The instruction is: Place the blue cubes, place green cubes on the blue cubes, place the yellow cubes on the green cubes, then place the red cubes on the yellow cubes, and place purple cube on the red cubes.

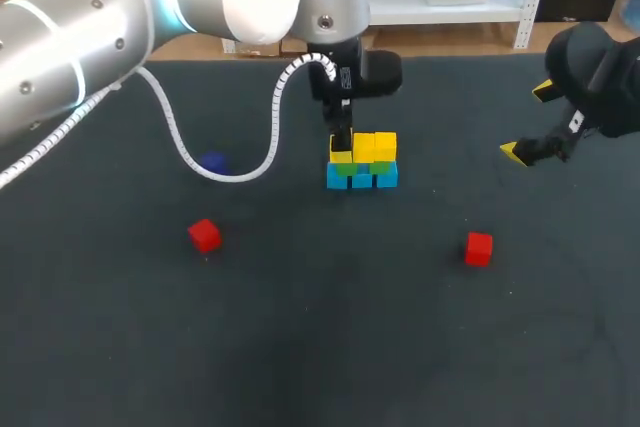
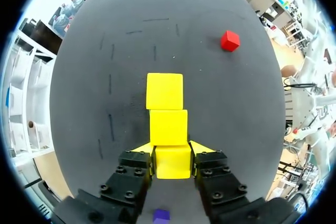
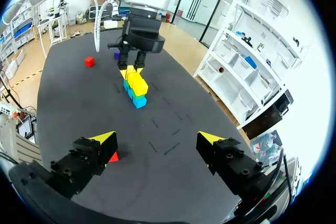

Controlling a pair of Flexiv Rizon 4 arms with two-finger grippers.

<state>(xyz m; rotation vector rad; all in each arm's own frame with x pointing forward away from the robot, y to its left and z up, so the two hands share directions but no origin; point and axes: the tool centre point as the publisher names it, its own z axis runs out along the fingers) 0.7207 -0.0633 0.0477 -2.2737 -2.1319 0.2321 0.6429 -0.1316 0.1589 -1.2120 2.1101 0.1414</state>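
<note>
A row of blue cubes (image 1: 361, 179) lies mid-table with green cubes (image 1: 360, 168) on top and yellow cubes (image 1: 375, 146) above those. My left gripper (image 1: 341, 145) stands over the row's left end, shut on a yellow cube (image 2: 172, 162) that sits in line with the two other yellow cubes (image 2: 167, 109). One red cube (image 1: 204, 235) lies front left, another red cube (image 1: 478, 248) front right. The purple cube (image 1: 212, 162) lies left of the stack, under the cable. My right gripper (image 1: 530, 122) hangs open at the right, nothing between its fingers; the nearer red cube (image 3: 113, 156) peeks out beside one finger.
The left arm's white coiled cable (image 1: 180, 147) loops down over the dark mat (image 1: 320, 347) close to the purple cube. The stack (image 3: 135, 90) and my left gripper (image 3: 134, 51) stand well to the left of my right gripper (image 3: 156, 140).
</note>
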